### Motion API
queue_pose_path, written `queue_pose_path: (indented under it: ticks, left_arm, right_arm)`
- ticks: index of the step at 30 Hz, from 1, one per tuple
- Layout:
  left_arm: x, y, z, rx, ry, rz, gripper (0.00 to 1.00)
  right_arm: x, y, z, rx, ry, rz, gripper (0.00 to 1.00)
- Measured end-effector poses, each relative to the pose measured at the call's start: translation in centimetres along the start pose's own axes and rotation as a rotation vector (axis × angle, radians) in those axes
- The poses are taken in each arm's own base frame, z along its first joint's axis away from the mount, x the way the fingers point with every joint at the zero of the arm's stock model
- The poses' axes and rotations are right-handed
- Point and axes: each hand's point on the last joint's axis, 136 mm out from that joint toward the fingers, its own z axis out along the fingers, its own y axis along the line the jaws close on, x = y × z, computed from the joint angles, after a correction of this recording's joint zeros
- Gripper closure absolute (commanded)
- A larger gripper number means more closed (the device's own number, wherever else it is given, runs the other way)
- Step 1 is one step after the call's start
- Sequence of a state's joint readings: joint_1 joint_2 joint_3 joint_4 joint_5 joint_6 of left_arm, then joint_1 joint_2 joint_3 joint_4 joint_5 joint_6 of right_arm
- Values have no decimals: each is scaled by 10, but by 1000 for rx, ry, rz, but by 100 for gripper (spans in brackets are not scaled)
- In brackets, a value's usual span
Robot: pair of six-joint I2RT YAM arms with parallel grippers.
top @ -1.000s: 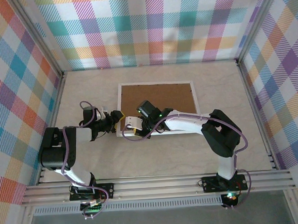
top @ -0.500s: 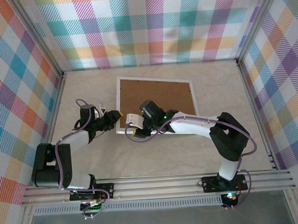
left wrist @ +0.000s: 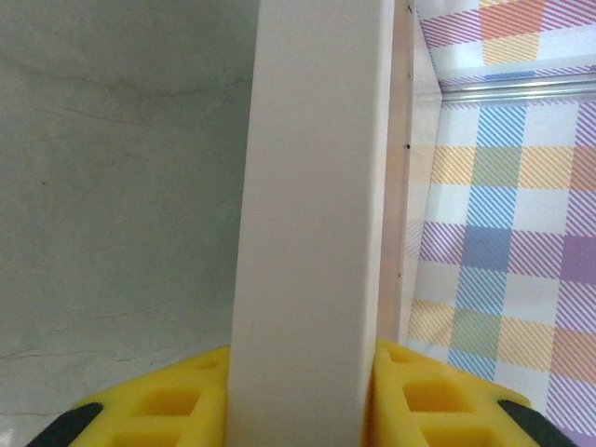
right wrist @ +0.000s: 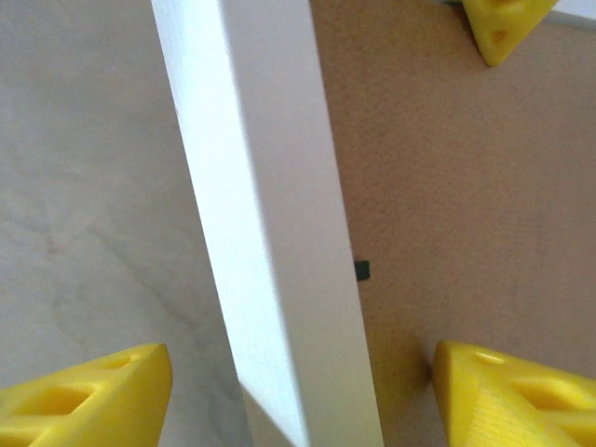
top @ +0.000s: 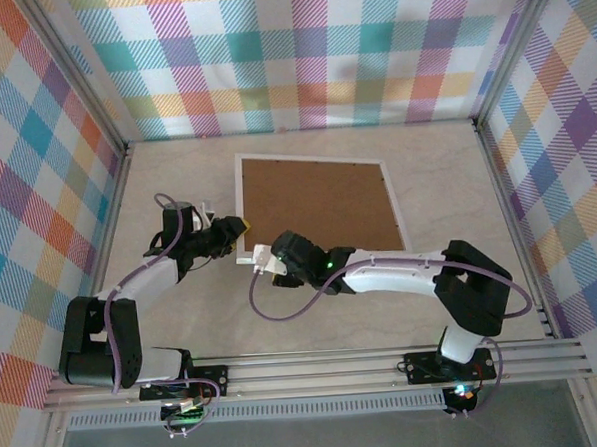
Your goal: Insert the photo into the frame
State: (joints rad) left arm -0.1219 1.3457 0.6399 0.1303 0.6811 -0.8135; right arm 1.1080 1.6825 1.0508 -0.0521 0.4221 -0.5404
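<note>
Left gripper [top: 241, 229]: jaws drawn in narrow and clamped on the frame [top: 238, 192], on its left rail just short of the near-left corner. In the left wrist view the white rail [left wrist: 307, 186] fills the gap between the two yellow fingers [left wrist: 158, 410] and touches both.

Right gripper [top: 261, 255]: jaws wide, holding nothing. It sits at the frame's near-left corner, just beside the left gripper. In the right wrist view its yellow fingers [right wrist: 88, 396] straddle the white rail [right wrist: 270, 186]. One is over the table [right wrist: 74, 140] outside the frame, the other over the brown backing board [right wrist: 438, 168] inside it. A gap shows on each side of the rail. A small dark tab [right wrist: 362, 270] sits on the board against the rail's inner edge.

Frame: back side up. The backing board [top: 318, 207] fills its opening, with the thin white rim all round. Anything beneath the board is hidden. The gripped left rail is raised off the table.

Plaid walls [top: 310, 53] stand beyond the frame's far, left and right sides, well apart from it.
</note>
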Motion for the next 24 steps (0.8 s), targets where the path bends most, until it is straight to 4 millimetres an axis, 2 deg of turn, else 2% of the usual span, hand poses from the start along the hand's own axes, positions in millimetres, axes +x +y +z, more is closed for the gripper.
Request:
queue_pose_path:
  ticks: [5, 10, 19, 21, 23, 24]
  left_arm:
    - [-5, -3, -1, -6, -21, 6, 82]
    - [-6, -3, -3, -12, -32, 2, 82]
    - [-9, -4, -5, -21, -51, -26, 79]
    - [-9, -5, -5, -20, -52, -25, 73]
    - [-10, -6, -6, -20, -53, -25, 61]
    - [-10, -6, -6, -20, -50, -28, 51]
  right_arm:
    - [2, -10, 12, 186, 59, -87, 33]
    - [1, -22, 19, 322, 65, -124, 47]
    - [-2, -28, 17, 413, 67, -187, 76]
    - [-2, -29, 17, 423, 67, -196, 84]
    - [-3, -29, 16, 427, 66, -198, 94]
    - [-3, -29, 16, 427, 67, -200, 97]
